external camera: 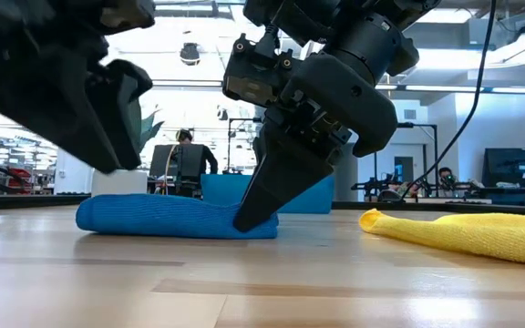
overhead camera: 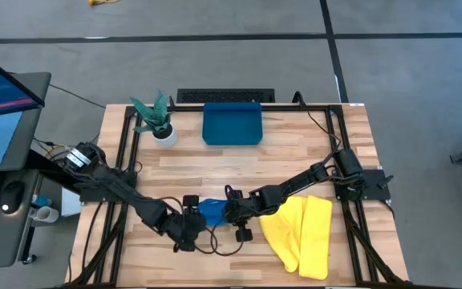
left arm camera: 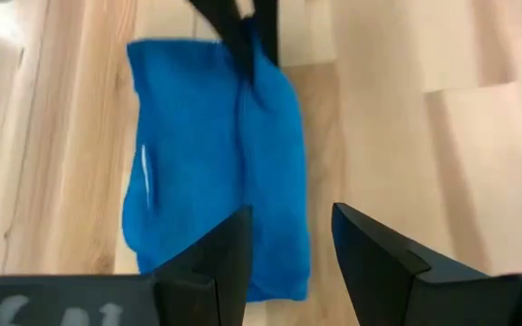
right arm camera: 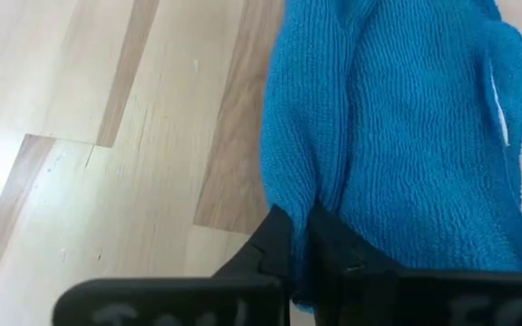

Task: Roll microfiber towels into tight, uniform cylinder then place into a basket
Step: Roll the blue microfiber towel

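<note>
The blue towel (overhead camera: 211, 210) lies folded and flattened near the front edge of the worktop (overhead camera: 295, 156), about midway along it, between the two tools. The left tool (left arm camera: 290, 249) hangs just above the towel's left end with its fingers spread and nothing between them. The right tool (right arm camera: 299, 237) comes in from the right and has its fingers pressed together on a raised fold at the towel's right edge, pinching the cloth against the wood. Further right, the yellow towel (overhead camera: 303, 233) lies loosely rumpled near the front right corner, well apart from the blue one. The teal basket (overhead camera: 232, 124) sits at the back edge, near the middle, with a small potted plant (overhead camera: 158, 120) just to its left.
</note>
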`<state>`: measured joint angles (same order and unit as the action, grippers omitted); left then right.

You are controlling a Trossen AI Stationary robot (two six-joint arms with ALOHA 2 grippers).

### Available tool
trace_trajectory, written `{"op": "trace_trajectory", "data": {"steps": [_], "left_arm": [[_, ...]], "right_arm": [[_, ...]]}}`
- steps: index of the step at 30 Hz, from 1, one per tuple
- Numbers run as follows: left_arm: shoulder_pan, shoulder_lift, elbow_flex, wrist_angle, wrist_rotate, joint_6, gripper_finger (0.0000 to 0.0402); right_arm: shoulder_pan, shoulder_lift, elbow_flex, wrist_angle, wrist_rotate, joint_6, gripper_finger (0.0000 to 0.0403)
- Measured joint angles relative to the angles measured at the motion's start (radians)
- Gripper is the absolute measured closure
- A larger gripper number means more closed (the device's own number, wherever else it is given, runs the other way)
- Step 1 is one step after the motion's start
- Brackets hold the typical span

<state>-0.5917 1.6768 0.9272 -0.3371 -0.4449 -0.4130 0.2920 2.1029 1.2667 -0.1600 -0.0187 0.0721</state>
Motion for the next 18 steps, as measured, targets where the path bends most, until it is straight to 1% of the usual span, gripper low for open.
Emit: {"op": "trace_trajectory", "data": {"steps": [4, 9, 13, 16, 18], "left_arm": [[-0.001, 0.049, 0.000, 0.018, -0.006, -0.002, 0.0258], [0.004, 0.093, 0.000, 0.029, -0.007, -0.007, 0.0258], [0.035, 0.094, 0.000, -0.003, -0.009, -0.076, 0.0259], [0.065, 0.094, -0.001, -0.027, 0.006, -0.124, 0.0278], [0.087, 0.091, -0.020, 0.007, 0.063, -0.132, 0.0303]], "right_arm": [[0.000, 0.000, 0.000, 0.000, 0.000, 0.000, 0.0367], [0.000, 0.000, 0.000, 0.000, 0.000, 0.000, 0.0373], [-0.001, 0.000, 0.000, 0.000, -0.010, 0.000, 0.0369], [-0.001, 0.000, 0.000, 0.000, -0.020, 0.000, 0.0367], [-0.002, 0.000, 0.000, -0.001, -0.045, 0.000, 0.0370]]}}
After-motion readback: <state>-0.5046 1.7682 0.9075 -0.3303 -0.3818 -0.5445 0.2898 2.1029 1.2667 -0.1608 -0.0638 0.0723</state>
